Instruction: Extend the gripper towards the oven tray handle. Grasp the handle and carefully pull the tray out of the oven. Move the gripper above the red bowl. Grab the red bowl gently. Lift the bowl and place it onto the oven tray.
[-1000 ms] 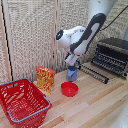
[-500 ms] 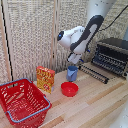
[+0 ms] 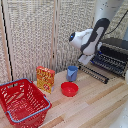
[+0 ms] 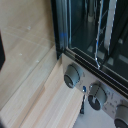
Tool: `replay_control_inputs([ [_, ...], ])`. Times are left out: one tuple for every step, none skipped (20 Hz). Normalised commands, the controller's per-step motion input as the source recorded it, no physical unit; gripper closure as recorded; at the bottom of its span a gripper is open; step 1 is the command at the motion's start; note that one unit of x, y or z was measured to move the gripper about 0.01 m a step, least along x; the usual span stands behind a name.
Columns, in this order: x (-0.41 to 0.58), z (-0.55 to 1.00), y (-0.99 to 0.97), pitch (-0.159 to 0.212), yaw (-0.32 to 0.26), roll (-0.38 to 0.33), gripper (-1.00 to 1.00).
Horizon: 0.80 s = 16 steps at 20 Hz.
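Observation:
My white gripper (image 3: pixel 86 59) hangs at the end of the white arm, just off the oven's front corner on the exterior view's left side of it. The black oven (image 3: pixel 114 54) stands at the exterior view's right. Its open glass door lies out from its front, below the gripper. The red bowl (image 3: pixel 69 89) rests on the wooden table, nearer the camera and apart from the gripper. In the wrist view I see the oven's glass front (image 4: pixel 95 30) and knobs (image 4: pixel 72 76) close up, plus a dark sliver of finger (image 4: pixel 82 100) at the left edge. Nothing shows between the fingers.
A blue cup (image 3: pixel 72 73) stands just behind the bowl. An orange-yellow box (image 3: pixel 45 79) is upright further to the exterior view's left. A large red mesh basket (image 3: pixel 22 102) fills the near corner there. A slatted screen (image 3: pixel 35 35) backs the table.
The arm's white wrist and hand have shifted a little to the exterior view's right, closer to the oven. Bowl, cup, box and basket have stayed put.

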Motion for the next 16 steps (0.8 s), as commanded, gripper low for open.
replay_control_inputs([
  [-0.214,0.0,-0.66,-0.009,-0.05,-0.08,-1.0],
  [-0.154,0.0,-0.6,-0.009,-0.048,-0.075,-1.0],
  [-0.066,-0.06,-0.56,-0.026,-0.047,-0.036,-1.0],
  [0.0,-0.05,-0.51,-0.018,-0.039,-0.035,-1.0],
  [0.0,-0.06,-0.45,-0.016,-0.031,-0.031,-1.0],
  [0.0,-0.05,-0.43,-0.013,-0.029,-0.014,-1.0],
  [0.057,-0.02,-0.41,-0.007,-0.029,0.0,-1.0],
  [0.077,-0.03,-0.39,-0.002,-0.016,0.0,-1.0],
  [0.097,-0.02,-0.41,0.0,-0.006,0.0,-1.0],
  [0.086,-0.01,-0.42,0.0,0.0,0.0,-1.0],
  [0.06,-0.02,-0.46,0.0,0.0,0.0,-1.0],
  [0.009,-0.02,-0.54,0.0,0.0,0.0,-1.0],
  [0.011,-0.03,-0.54,0.0,0.01,0.0,-1.0],
  [0.009,-0.02,-0.57,0.0,0.014,0.0,-1.0],
  [0.02,-0.03,-0.51,0.0,0.017,0.0,-1.0],
  [0.074,-0.02,-0.45,0.0,0.0,0.0,-1.0],
])
